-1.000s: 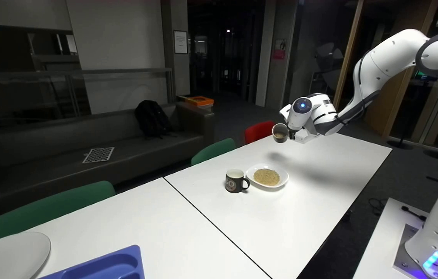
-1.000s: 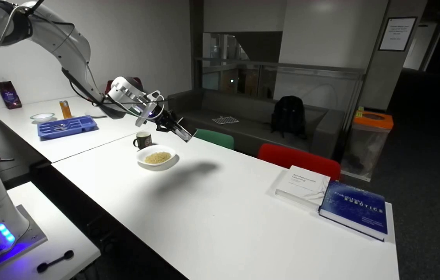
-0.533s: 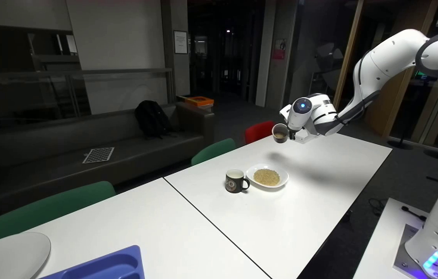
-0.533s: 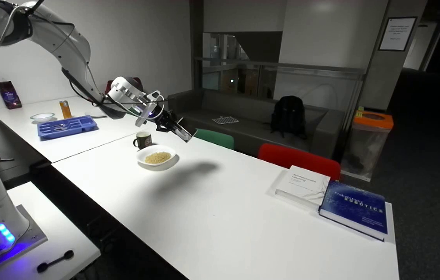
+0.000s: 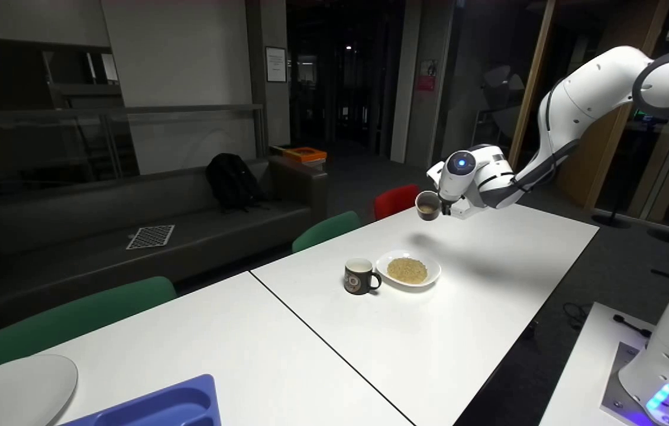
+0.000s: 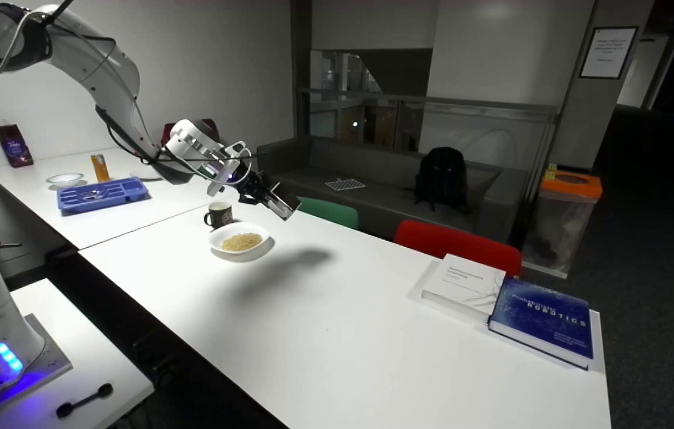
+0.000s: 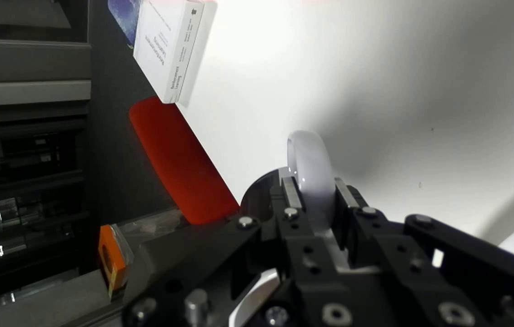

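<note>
The claw (image 7: 318,193) tightly squeezes the handle (image 7: 315,161) of the tipped cup (image 5: 427,199) beside it, with a white "Reinforcement Learning" book (image 6: 463,281) and blue "Probabilistic ROBOTICS" book (image 6: 542,319) well away from the claw.

A: How does the held mug handle (image 7: 315,163) look?

B: Glossy, like glazed ceramic. The gripper (image 7: 316,190) is mostly matt, with shiny metal screw heads (image 7: 290,212).

A: And the bowl (image 6: 235,227)?

B: Smooth, with a glazed look (the grain (image 6: 242,241) in it looks rough).

A: The tray (image 5: 157,402)?

B: Smooth plastic, it seems.

A: And the tabletop (image 6: 372,333)?

B: Smooth, with a faint sheen. The backpack (image 6: 443,179) looks like dull cloth.
</note>
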Robot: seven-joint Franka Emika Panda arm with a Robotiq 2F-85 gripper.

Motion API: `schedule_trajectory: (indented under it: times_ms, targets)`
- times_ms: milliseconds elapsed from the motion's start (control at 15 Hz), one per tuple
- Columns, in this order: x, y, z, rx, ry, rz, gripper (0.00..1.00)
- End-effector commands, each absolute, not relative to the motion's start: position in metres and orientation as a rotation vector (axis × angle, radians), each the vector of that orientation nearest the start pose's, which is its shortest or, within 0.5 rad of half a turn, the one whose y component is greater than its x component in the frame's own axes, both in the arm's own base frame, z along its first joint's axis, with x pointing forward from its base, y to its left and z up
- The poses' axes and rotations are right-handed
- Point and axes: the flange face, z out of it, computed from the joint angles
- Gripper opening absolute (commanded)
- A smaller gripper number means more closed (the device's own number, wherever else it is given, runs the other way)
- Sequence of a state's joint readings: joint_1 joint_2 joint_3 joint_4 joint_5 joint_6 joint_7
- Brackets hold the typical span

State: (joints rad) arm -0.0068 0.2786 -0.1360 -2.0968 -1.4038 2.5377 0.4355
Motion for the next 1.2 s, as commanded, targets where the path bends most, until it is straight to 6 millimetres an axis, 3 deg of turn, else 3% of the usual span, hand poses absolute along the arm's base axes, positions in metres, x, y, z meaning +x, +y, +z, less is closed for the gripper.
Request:
schedule_trajectory:
  times_ms: [0,400,1133]
  targets:
    - [0.585,-0.071,0.301,2.167,0.660,0.288,0.05]
    - [0.590,-0.063,0.307,2.107,0.663,0.286,0.05]
    - [0.608,-0.021,0.293,1.847,0.823,0.175,0.05]
